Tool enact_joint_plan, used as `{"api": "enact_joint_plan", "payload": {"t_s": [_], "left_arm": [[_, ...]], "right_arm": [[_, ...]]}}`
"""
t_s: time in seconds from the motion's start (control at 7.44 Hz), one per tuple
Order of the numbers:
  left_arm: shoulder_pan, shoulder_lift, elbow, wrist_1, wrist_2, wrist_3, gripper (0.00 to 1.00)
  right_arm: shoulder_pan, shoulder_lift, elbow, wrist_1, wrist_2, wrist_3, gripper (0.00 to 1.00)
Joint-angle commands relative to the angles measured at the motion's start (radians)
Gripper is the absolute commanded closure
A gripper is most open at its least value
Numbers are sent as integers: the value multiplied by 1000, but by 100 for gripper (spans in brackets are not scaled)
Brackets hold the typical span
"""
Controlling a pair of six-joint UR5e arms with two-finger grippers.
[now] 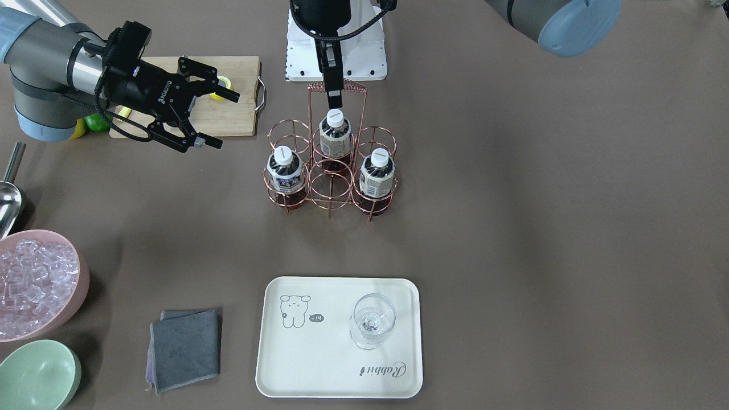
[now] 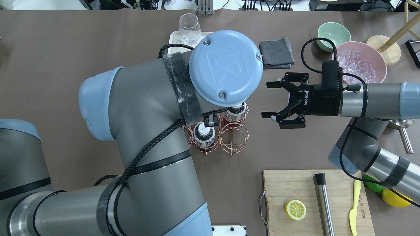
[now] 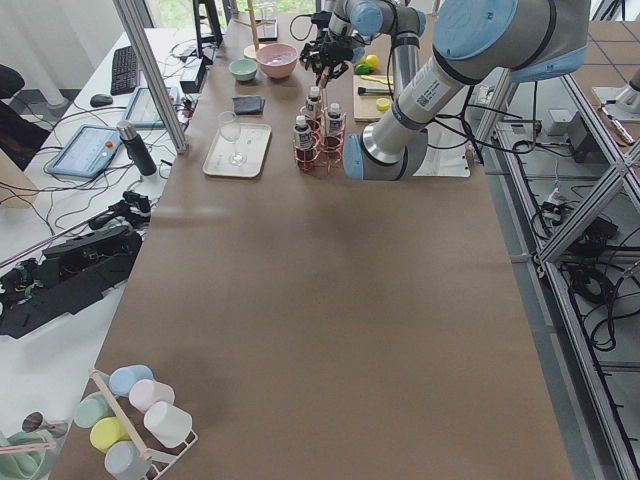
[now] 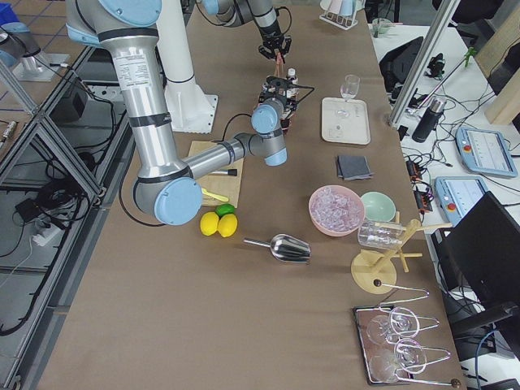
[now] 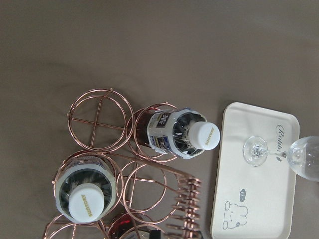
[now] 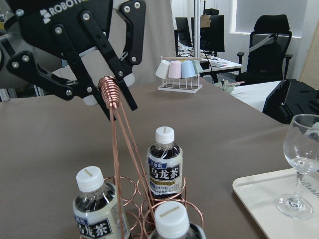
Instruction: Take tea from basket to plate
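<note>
The copper wire basket (image 1: 353,85) stands mid-table with three tea bottles in its ring cells (image 1: 283,168) (image 1: 334,134) (image 1: 377,171). My left gripper (image 1: 335,98) comes down from above and is shut on the coiled top of the basket's handle; the right wrist view shows this grip (image 6: 107,94). My right gripper (image 1: 225,119) is open and empty. It hovers beside the basket, over the cutting board side, and also shows in the overhead view (image 2: 266,100). The cream plate (image 1: 319,364) lies at the table's operator side with a wine glass (image 1: 371,320) standing on it.
A wooden cutting board (image 1: 239,122) with a lemon half lies beside my right gripper. A pink ice bowl (image 1: 34,285), a green bowl (image 1: 37,376), a metal scoop (image 1: 8,199) and a grey cloth (image 1: 185,347) lie on the right arm's side.
</note>
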Motion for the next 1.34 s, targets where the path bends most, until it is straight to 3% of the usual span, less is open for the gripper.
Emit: {"api": "enact_joint_plan", "payload": {"t_s": [0.0, 0.54, 0.94, 1.21], "left_arm": [[9, -8, 0, 1, 2, -12, 100], [9, -3, 8, 1, 2, -10, 100], [7, -2, 3, 2, 2, -10, 100], [7, 1, 2, 4, 2, -10, 100]], "right_arm": [[-105, 12, -14, 75, -156, -8, 0], [-106, 45, -75, 66, -171, -213, 0], [-90, 142, -181, 61, -169, -212, 0], [-86, 163, -192, 37, -168, -203, 0]]}}
